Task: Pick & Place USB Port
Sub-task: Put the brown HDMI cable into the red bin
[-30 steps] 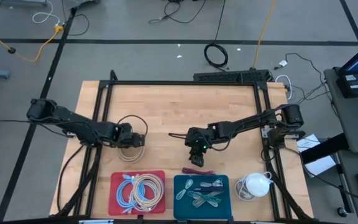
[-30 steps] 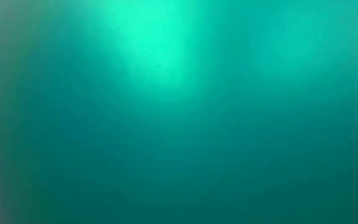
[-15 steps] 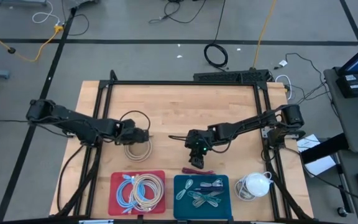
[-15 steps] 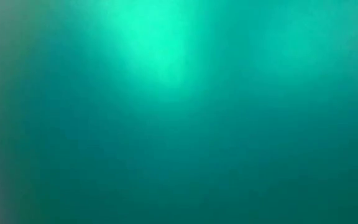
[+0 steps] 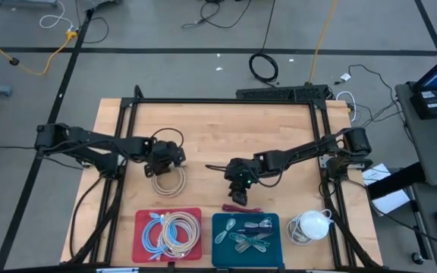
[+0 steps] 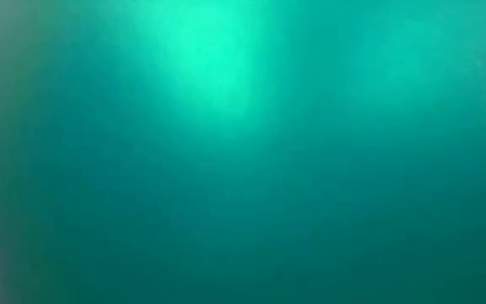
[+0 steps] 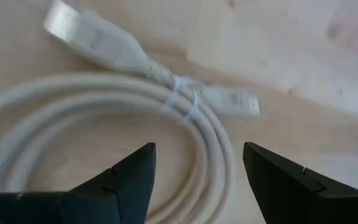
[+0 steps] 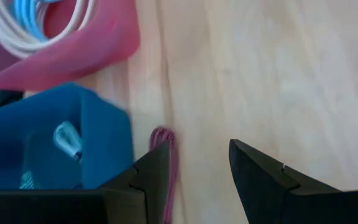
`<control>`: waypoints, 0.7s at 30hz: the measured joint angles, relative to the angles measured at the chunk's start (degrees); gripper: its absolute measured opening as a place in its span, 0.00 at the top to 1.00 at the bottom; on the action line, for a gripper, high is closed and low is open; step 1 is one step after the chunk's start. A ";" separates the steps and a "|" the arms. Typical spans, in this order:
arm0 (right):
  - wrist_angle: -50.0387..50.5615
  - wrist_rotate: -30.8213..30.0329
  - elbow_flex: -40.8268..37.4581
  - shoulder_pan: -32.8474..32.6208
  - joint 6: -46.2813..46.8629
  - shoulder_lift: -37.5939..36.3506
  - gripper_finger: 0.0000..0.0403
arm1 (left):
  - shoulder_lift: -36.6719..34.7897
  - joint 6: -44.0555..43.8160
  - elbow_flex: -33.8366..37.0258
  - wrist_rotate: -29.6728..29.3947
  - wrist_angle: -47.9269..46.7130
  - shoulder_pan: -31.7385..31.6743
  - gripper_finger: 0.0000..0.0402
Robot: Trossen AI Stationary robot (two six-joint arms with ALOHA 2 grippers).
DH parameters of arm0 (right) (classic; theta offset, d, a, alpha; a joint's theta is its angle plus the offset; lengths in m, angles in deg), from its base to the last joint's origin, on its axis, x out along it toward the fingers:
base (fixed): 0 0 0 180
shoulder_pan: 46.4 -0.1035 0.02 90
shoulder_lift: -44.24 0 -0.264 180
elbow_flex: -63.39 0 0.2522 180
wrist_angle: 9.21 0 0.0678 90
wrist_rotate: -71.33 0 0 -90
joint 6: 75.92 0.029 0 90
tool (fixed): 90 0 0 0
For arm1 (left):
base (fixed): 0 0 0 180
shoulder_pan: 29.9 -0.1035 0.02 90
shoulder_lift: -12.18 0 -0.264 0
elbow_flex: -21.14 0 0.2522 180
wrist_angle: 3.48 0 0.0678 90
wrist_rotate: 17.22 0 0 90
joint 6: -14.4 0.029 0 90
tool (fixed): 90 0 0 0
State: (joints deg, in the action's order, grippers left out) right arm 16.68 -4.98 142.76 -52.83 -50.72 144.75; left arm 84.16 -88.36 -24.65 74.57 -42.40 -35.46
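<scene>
The coiled white USB cable (image 7: pixel 104 118) lies on the counter (image 5: pixel 218 129) just ahead of the left claw (image 7: pixel 197 180), whose jaws are released; closing off-centre could snag a single loop and drag the coil apart, while the right claw (image 8: pixel 197 180), empty, waits beside the blue bin (image 8: pixel 48 137)

We see the beige USB cable (image 7: pixel 104 118) wound into a flat coil on the wooden table (image 5: pixel 218 129), lying just beyond the far edge of the red tray (image 5: pixel 144 220). A thin tie binds its turns at one point. From that tie we see two plugs project: a larger USB-A plug (image 7: pixel 86 34) with a bare metal tip, and a smaller plug (image 7: pixel 235 102).
</scene>
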 joint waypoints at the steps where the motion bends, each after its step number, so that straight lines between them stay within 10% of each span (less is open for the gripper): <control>1: -0.57 -1.16 0.00 -0.16 -0.28 0.00 0.62 | 0.33 0.45 -0.06 1.22 0.26 -0.16 0.39; 13: -1.25 -4.80 0.00 -1.58 -0.39 0.00 0.62 | 2.90 24.09 -0.41 4.26 8.53 -3.08 0.39; 21: -0.30 -4.51 -0.02 -1.56 -0.30 0.00 0.62 | -1.90 50.66 -8.08 28.94 8.66 0.90 0.39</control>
State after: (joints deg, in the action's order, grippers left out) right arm 16.37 -9.49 142.74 -54.39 -51.02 144.75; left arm 82.25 -37.69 -32.74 103.51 -33.74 -34.55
